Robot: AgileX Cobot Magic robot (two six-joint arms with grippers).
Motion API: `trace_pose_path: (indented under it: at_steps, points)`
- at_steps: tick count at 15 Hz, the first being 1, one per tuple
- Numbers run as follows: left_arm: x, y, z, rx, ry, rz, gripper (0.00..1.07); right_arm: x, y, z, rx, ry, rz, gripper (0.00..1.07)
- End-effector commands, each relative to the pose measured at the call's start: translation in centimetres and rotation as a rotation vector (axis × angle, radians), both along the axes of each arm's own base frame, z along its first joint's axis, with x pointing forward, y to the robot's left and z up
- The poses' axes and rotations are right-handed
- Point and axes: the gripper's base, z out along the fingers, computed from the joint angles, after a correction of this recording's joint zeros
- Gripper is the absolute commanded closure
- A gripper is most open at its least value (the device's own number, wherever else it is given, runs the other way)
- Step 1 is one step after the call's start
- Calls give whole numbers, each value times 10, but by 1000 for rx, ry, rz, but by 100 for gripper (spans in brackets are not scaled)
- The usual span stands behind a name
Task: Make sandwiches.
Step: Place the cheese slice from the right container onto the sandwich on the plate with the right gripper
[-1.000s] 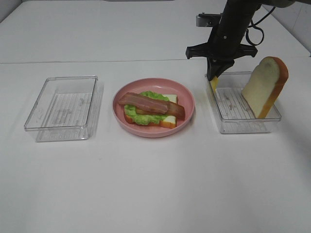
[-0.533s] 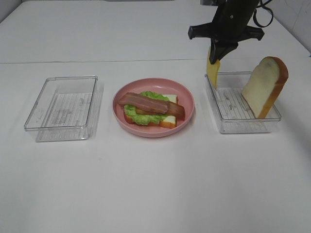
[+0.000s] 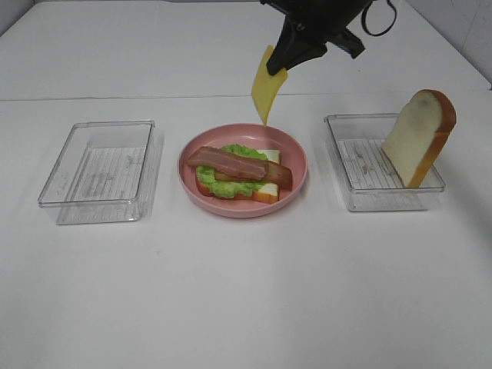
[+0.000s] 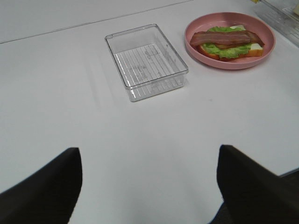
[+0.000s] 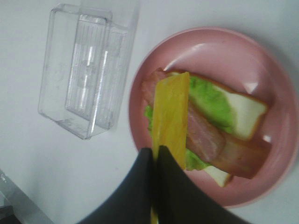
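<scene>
One cheese square [image 3: 266,83] hangs at upper centre of the high view. Right gripper [image 3: 277,68] has its jaws pressed together on the cheese's top edge. Its lower corner sits over the far rim of the pink plate [image 3: 296,150], no contact.

On the plate, frame centre, the stack runs bottom to top: bread slice [image 3: 267,192], lettuce leaf [image 3: 223,184], bacon strips [image 3: 231,163] laid across. At frame right the second bread slice [image 3: 419,137] stands tilted inside the right tray [image 3: 369,201], toward its right end. At frame left sits the left tray [image 3: 96,211], apart from the plate.

Surface: white table [image 3: 246,307], matt, w/ a seam line across the upper third. Room beyond is not legible.

Views: right wrist cam shows the cheese lengthwise over bacon and lettuce, an overlap the high cam does not give. Left wrist cam alone shows the left gripper [image 4: 148,151], fingers wide apart w/ nothing btwn them, over bare table.

Edges and room: lower half of the high view is bare table. Clear gaps lie btwn the plate and each tray. Table edge shows at the upper right corner.
</scene>
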Motion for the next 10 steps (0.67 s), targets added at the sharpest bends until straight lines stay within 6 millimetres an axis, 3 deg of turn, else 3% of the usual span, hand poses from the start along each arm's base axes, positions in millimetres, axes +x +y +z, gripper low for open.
trace_pose_path:
  at_steps: [1, 5, 10]
  points:
    - [-2, 1, -1, -6, -27, 1, 31, -9, 45, -30, 17, 18, 80, 107]
    - [-2, 1, -1, -6, -27, 1, 31, -13, 77, -64, 16, 50, 98, 107]
    - [-2, 1, -1, -6, -27, 1, 31, -6, 64, -81, -173, 35, 33, 107]
